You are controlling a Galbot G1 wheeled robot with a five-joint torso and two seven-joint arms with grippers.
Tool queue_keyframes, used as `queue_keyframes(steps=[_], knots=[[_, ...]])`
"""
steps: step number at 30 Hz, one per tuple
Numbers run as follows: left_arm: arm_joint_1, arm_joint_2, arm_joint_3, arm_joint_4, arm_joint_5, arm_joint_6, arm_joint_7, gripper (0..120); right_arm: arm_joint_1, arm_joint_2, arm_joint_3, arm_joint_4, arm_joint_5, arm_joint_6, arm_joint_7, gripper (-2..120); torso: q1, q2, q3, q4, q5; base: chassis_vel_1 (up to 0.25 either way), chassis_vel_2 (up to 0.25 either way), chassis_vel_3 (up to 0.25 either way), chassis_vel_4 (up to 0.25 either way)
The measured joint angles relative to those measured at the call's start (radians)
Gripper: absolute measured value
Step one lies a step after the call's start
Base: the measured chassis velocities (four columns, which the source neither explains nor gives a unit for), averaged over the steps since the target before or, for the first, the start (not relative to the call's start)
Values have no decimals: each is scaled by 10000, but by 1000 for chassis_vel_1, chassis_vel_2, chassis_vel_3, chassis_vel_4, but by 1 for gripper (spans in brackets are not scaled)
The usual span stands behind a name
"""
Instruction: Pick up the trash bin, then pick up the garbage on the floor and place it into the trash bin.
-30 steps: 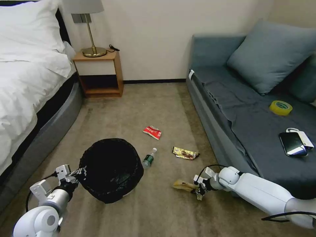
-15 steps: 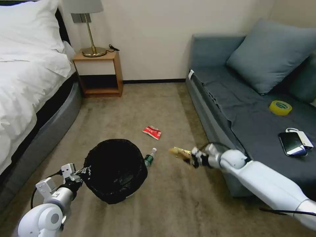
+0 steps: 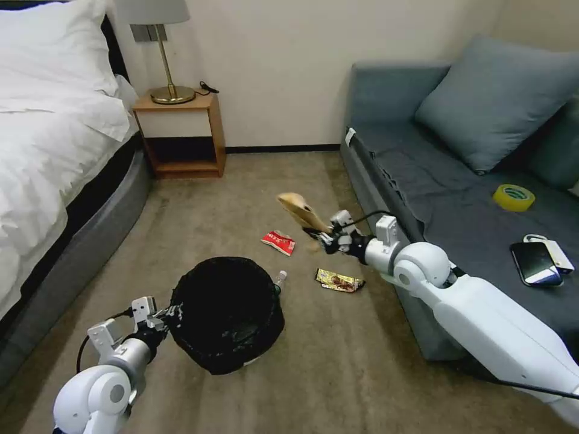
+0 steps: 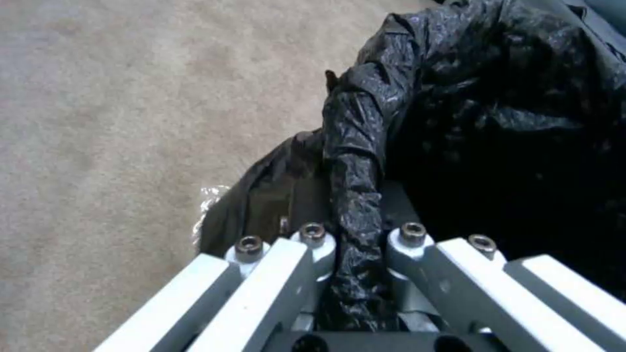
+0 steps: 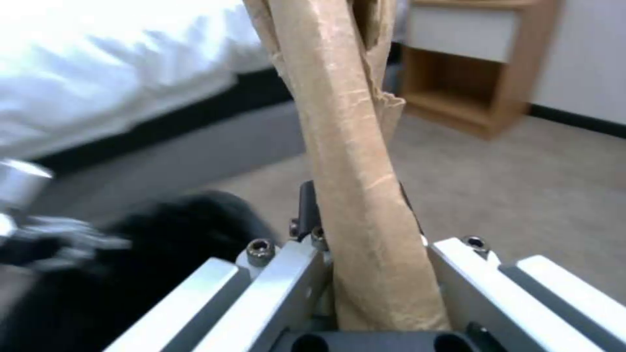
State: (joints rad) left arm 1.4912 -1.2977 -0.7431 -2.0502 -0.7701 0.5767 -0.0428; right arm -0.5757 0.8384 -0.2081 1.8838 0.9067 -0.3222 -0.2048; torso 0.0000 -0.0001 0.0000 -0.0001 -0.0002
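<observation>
The trash bin (image 3: 226, 310), round and lined with a crinkled black bag, hangs tilted just above the carpet. My left gripper (image 3: 164, 316) is shut on its left rim (image 4: 355, 205). My right gripper (image 3: 322, 236) is raised above the floor, right of and beyond the bin, shut on the crumpled brown paper bag (image 3: 300, 211), which sticks up from the jaws (image 5: 352, 146). Other garbage lies on the carpet: a red-and-white packet (image 3: 278, 242), a gold-brown wrapper (image 3: 339, 281), and a clear bottle (image 3: 278, 279) half hidden behind the bin.
A bed (image 3: 54, 157) lines the left side and a grey sofa (image 3: 458, 205) the right, with a yellow tape roll (image 3: 514, 197) and a black phone (image 3: 535, 263) on its seat. A wooden nightstand (image 3: 181, 132) with a lamp stands at the back wall. Open carpet lies between.
My right gripper has lifted the brown paper bag off the carpet, up and away toward the red packet. The left gripper has carried the bin slightly right and nearer.
</observation>
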Motion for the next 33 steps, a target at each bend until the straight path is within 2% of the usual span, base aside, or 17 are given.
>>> queue_keyframes(steps=[7, 10, 24, 33], knots=[[137, -113, -1, -207, 82, 11, 22, 4, 195, 35, -1442, 1400, 198, -33, 352, 1, -1, 0, 0, 1, 0, 0, 0, 0, 0], [190, -167, 15, -285, 108, 12, 30, 4, 224, 197, -1930, 1508, 32, -101, 394, 1, 0, 0, 0, 0, 1, 0, 0, 0, 0], [338, -313, -27, -448, 109, 8, 80, 4, 650, 1213, -3553, 200, -919, -143, 407, 1, 0, 0, 0, 2, 1, 0, 0, 0, 0], [304, -301, -61, -419, 28, -6, 106, 4, 654, 1298, -3683, -114, -1214, -140, 388, 30, 0, 1, 0, 0, 2, 0, 0, 0, 0]])
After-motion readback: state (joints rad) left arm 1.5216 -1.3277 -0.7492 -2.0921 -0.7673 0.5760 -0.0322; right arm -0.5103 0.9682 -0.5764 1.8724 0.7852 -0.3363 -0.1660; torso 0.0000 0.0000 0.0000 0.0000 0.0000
